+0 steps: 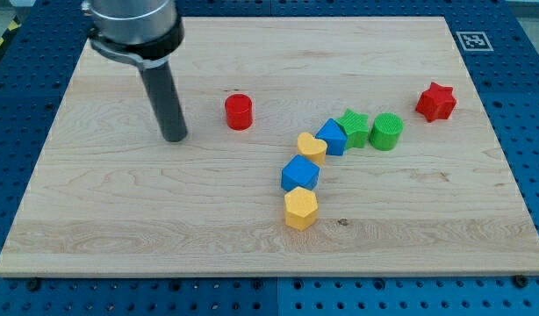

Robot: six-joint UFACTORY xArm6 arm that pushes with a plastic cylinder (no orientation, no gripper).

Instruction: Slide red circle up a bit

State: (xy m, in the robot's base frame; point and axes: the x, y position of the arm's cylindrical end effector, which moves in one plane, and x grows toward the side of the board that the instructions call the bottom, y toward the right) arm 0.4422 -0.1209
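The red circle (239,112) is a short red cylinder standing on the wooden board (120,211), left of the board's middle and toward the view's top. My tip (175,137) is the lower end of the dark rod. It rests on the board to the view's left of the red circle and slightly lower, with a clear gap between them.
A chain of blocks lies right of centre: yellow heart (311,147), blue block (332,137), green star (354,128), green circle (386,132), another blue block (300,173), yellow hexagon (300,209). A red star (436,102) sits at the view's right.
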